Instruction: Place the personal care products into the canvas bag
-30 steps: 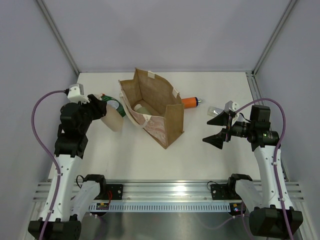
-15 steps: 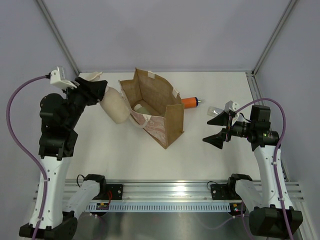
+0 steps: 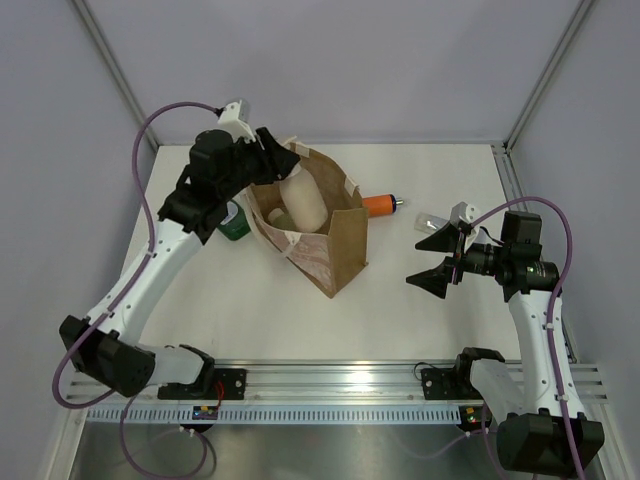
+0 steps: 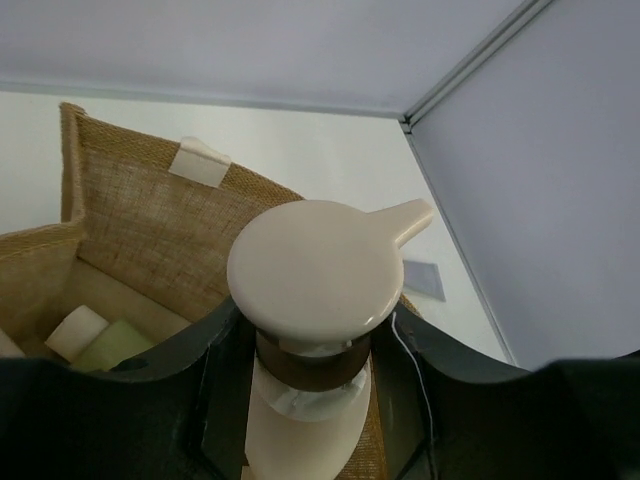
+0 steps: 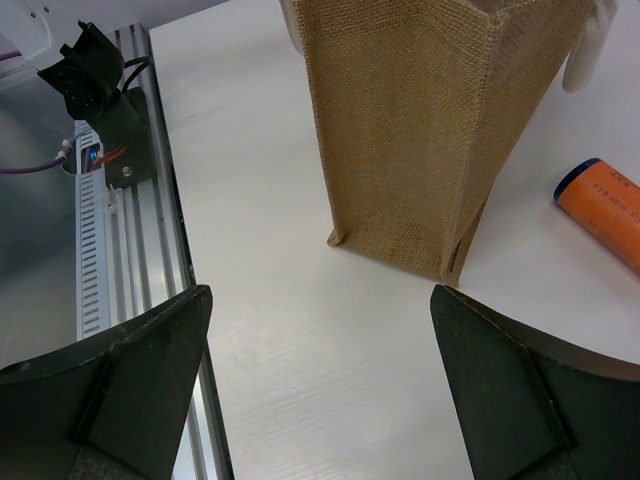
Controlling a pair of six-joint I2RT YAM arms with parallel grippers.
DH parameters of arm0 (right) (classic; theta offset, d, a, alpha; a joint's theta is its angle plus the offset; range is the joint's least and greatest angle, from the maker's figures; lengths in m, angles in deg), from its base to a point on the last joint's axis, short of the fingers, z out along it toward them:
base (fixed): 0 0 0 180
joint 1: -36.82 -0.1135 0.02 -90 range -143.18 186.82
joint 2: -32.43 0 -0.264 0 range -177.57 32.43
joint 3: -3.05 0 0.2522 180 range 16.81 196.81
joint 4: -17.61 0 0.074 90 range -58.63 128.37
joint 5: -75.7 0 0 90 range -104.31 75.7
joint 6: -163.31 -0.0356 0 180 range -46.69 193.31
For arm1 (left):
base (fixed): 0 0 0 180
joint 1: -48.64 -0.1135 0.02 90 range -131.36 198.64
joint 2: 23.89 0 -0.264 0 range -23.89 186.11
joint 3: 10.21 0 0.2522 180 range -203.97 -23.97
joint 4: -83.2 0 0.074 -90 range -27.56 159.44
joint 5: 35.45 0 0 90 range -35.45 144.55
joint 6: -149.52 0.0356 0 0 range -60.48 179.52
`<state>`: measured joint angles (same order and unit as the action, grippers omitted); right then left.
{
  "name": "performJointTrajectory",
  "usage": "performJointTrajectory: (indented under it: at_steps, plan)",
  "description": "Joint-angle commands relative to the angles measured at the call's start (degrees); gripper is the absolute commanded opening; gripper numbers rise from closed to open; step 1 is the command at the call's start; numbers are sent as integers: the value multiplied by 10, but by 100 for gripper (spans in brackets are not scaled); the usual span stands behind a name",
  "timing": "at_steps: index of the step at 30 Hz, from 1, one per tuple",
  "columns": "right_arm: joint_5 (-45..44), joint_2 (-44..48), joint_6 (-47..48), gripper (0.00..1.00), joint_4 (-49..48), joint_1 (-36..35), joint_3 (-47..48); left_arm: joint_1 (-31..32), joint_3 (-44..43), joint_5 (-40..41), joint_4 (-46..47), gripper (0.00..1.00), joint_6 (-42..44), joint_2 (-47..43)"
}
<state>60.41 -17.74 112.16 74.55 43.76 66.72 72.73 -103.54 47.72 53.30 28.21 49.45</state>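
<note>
Left gripper point(image 3: 272, 163) pinches the neck of a smooth pale bottle point(image 3: 305, 200) with a flat cream disc cap, tilted into the mouth of the coarse-weave canvas bag point(image 3: 335, 250), mid-table. The left wrist view shows a second cream-capped bottle point(image 4: 95, 338) lying inside; the held bottle's base is cut off there. Right gripper point(image 3: 413, 262) is spread wide and empty, right of the bag. Orange bottle point(image 3: 380, 204) lies just right of the bag. Green bottle point(image 3: 233, 222) is left, partly behind the arm.

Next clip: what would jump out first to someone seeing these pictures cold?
The left gripper holds a beige bottle just below its cap at the mouth of the open canvas bag mid-table, with another pale bottle lying inside. To the right, the right gripper hangs with jaws wide and empty. An orange bottle lies on the table right of the bag.
</note>
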Motion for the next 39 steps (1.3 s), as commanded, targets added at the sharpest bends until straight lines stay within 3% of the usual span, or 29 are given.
performJointTrajectory:
  at_steps: [1, 6, 14, 17, 19, 22, 23, 27, 33, 39]
  plan:
    - [20, 0, 16, 99, 8, 5, 8, 28, -60, 6, 117, 0, -2, 15]
    - [18, 0, 20, 99, 10, 6, 9, 61, -24, -12, 132, 0, 12, 37]
    - [7, -1, 18, 99, 10, 7, 6, 93, 121, -42, 148, 7, 13, 44]
    - [-18, -8, -4, 99, -14, 7, 1, 93, 144, -42, 146, 21, 17, 42]
    - [-40, -17, -46, 99, -46, 7, -3, 93, 156, -36, 140, 37, 22, 45]
    - [-97, -31, -81, 100, -77, 7, -5, 93, 159, -31, 134, 54, 32, 53]
    - [-143, -32, -97, 100, -93, 7, -7, 93, 158, -25, 126, 64, 35, 55]
    - [-264, -57, -129, 100, -109, 6, 17, 93, 133, -7, 96, 86, 63, 65]
    - [-424, -184, 22, 99, 6, 4, 112, 81, 74, 6, 41, 99, 114, 60]
    - [-563, -320, 128, 100, 24, -23, 182, 60, 31, 17, -16, 99, 168, 9]
